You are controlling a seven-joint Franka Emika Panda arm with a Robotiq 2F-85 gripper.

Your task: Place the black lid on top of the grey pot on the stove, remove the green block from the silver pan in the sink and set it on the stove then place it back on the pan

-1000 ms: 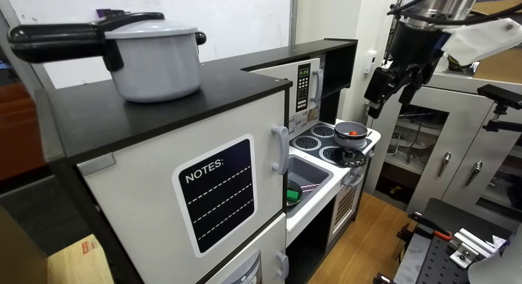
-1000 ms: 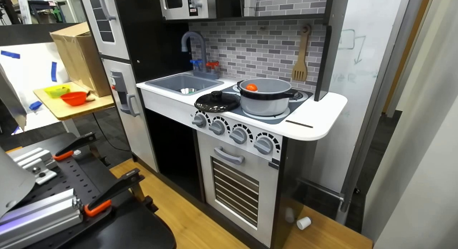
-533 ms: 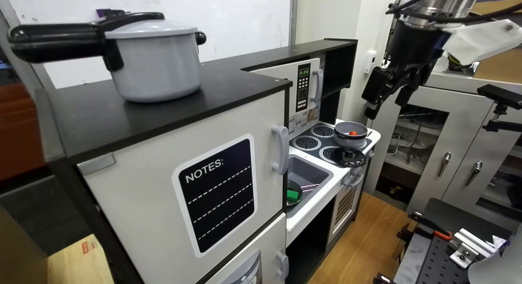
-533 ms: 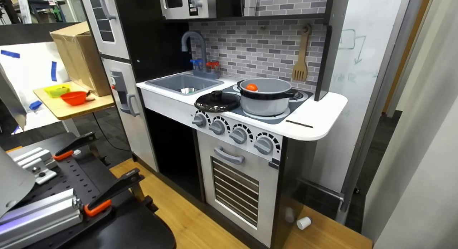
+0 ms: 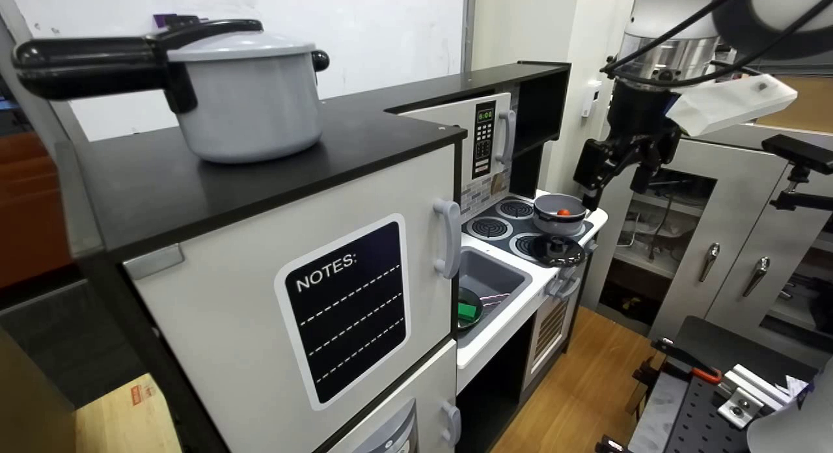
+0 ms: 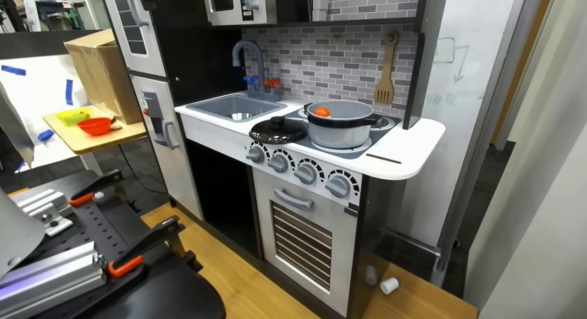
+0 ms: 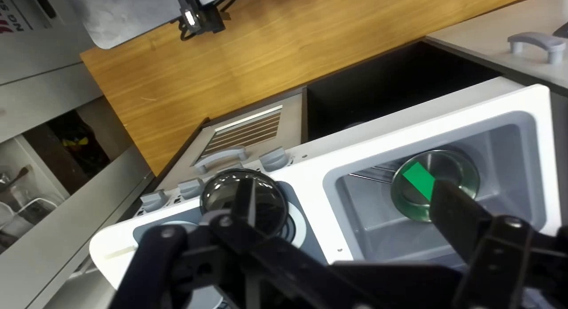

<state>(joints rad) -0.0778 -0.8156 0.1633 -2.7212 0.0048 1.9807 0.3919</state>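
The black lid (image 6: pixel 279 130) lies on the stove (image 5: pixel 514 228), over the front burner nearest the sink (image 7: pixel 372 202). Beside it stands the grey pot (image 6: pixel 341 134), uncovered, with a small orange-red thing (image 6: pixel 322 112) inside. Down in the sink is the silver pan (image 7: pixel 459 164), holding the green block (image 7: pixel 417 178); one finger (image 7: pixel 452 202) covers a corner of the block in the wrist view. My gripper (image 5: pixel 615 191) hangs in the air above the counter where the stove meets the sink, pointing down. Its fingers are spread wide with nothing between them, apart from lid and block.
A large grey pot with a long handle (image 5: pixel 250 108) stands on the cabinet top. The faucet (image 6: pixel 257 62) rises behind the sink, and thin rods (image 5: pixel 494 299) lie beside the pan. A wooden fork (image 6: pixel 385 85) hangs on the tiled wall. The microwave (image 5: pixel 485 137) juts out above.
My gripper has come lower and shifted slightly left in an exterior view. A dark shape, perhaps part of it, now shows at an exterior view's top left. Lid, pot, pan and block stay put.
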